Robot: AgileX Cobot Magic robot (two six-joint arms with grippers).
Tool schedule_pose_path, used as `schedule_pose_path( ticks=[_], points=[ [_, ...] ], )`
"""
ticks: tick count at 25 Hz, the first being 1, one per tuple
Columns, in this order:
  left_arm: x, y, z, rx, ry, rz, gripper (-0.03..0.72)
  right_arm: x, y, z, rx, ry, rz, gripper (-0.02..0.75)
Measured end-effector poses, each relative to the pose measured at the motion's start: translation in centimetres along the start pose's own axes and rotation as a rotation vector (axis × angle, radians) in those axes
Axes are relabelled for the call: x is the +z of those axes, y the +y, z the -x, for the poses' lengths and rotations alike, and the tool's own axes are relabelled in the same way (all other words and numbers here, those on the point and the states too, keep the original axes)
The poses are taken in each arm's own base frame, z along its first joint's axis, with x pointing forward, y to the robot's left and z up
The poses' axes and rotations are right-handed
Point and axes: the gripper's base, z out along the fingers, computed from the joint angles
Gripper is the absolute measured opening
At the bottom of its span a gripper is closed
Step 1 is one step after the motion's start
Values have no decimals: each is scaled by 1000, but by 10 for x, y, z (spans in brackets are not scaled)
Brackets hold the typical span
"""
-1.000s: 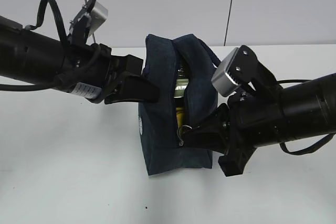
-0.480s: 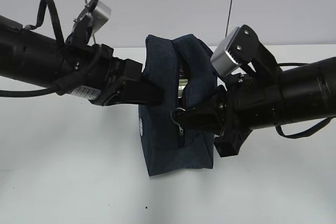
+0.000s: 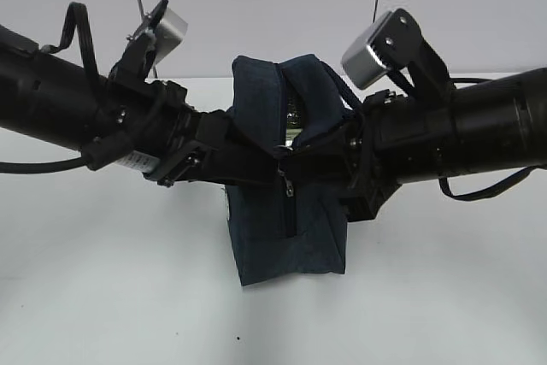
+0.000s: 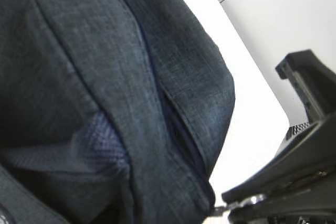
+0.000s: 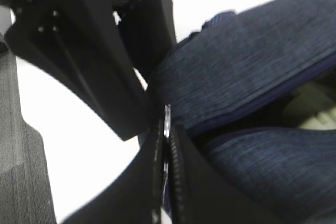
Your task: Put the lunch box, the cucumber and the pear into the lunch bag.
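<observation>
Keep the right claw (image 3: 295, 162) clenched on the zipper pull (image 3: 289, 184) and draw it along the lunch bag (image 3: 286, 237), steadying with the parted left claw (image 3: 256, 164).

No words, brands or numbers can be read. On the left arm (image 3: 77, 113), a small white sticker (image 3: 134, 160) carries print too fine to make out; a pale round patch (image 3: 228, 203) on the lunch bag (image 3: 286, 237) is mostly hidden.

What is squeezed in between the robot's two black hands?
The dark navy fabric lunch bag stands between the left hand and right hand, which meet at its zipper. The exterior view shows it.
</observation>
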Motion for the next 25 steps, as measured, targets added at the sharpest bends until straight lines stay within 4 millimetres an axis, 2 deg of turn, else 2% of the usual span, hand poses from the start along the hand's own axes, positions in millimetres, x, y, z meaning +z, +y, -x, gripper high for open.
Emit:
schedule_pose_path(
  ticks=[5,18,22,25],
  points=[
    [0,1,-1,13,12,6,356,-1,-3,12,-16,-37,-12,6],
    [0,3,0,17,-1,33,182,-4,-10,37,-34,-118,-40,6],
    [0,3,1,19,-5,38,50,-5,-11,41,-24,-136,-50,6],
    [0,3,1,21,-3,39,1,-5,-11,41,-13,-138,-50,6]
  ],
)
